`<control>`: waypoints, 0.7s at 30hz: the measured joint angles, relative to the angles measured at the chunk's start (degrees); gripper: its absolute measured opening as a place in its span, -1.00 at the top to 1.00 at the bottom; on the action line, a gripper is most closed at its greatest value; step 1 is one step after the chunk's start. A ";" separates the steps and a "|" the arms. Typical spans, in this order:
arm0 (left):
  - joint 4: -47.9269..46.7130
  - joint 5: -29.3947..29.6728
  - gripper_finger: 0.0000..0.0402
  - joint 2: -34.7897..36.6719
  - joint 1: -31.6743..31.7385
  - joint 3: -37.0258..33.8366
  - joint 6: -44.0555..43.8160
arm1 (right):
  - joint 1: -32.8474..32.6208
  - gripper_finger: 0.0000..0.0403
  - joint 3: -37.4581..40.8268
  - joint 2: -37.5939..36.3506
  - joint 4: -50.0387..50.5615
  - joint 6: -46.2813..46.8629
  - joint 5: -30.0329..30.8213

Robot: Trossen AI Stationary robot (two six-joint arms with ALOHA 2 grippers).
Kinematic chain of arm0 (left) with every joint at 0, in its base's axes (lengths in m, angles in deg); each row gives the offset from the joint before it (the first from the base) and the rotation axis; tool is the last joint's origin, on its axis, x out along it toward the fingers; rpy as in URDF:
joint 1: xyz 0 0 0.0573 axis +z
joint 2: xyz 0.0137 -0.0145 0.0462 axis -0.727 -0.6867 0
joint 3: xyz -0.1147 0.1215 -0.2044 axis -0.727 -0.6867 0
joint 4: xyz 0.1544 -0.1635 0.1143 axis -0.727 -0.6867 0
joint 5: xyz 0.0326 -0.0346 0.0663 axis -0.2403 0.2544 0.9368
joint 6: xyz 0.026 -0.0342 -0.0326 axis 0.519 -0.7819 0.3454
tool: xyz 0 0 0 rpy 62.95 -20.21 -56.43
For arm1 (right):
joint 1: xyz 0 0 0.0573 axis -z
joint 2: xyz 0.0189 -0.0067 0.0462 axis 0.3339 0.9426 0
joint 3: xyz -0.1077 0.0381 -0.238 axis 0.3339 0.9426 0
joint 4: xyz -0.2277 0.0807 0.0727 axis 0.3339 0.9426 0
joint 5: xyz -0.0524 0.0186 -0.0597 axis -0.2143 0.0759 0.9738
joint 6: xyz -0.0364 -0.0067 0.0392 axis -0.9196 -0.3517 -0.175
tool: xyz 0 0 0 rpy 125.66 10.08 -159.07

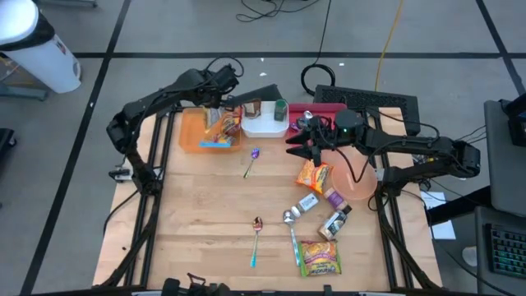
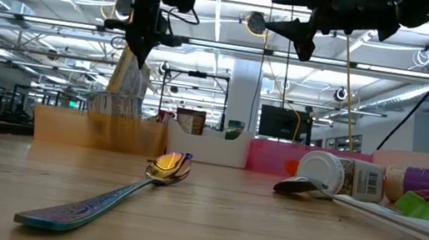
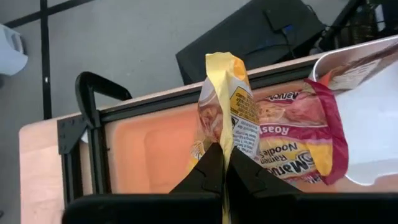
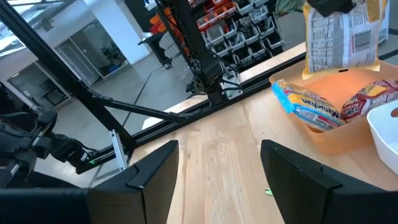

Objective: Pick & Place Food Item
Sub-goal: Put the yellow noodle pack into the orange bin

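**Left claw clamped on noodle packet above orange bin; right claw open and empty**

Left claw (image 3: 224, 163): closed tight on the edge of a yellow ramen packet (image 3: 231, 118), fingers pressed together with only the wrapper between them. Packet hanging upright from the claw, held over the orange bin (image 1: 191, 136) at the far left of the desk (image 1: 197, 222). Seen from the low view, packet (image 2: 130, 74) suspended with its bottom edge at about the level of the bin's rim (image 2: 64, 116); contact with the contents cannot be told. Inside the bin, beneath and beside the held packet: a red-and-yellow noodle packet (image 3: 298, 146) and, per the right wrist view, a blue-edged packet (image 4: 308, 107).

Right claw (image 1: 306, 148): above the desk to the right of centre, just near of the white tray (image 1: 265, 125). Fingers (image 4: 149, 171) partly open, nothing between them, touching nothing. Raised well above the desk surface in the low view (image 2: 302, 33).

Other items noted on the desk:
- Orange snack bag (image 1: 314, 174) lying against a pink bowl (image 1: 362, 185), right of centre.
- Three small bottles (image 1: 308, 203) (image 1: 334, 224) near of the bag, lying on their sides.
- Green-and-yellow packet (image 1: 320, 257) at the near edge.
- Three spoons: one (image 1: 251, 161) near of the bin, one (image 1: 256, 238) and one (image 1: 292, 234) toward the near side.
- Red tray (image 1: 322, 110) right of the white tray, at the far edge.
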 joint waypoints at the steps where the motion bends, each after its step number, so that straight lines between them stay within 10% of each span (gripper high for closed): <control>1: 0.00 0.00 1.00 -0.55 -0.01 0.00 -0.36 | 0.00 -0.11 0.00 0.00 0.26 -0.07 0.00; 21: -0.10 1.07 1.00 -9.64 -0.36 -0.05 -4.30 | -0.02 -0.11 0.02 0.01 1.55 -0.49 0.00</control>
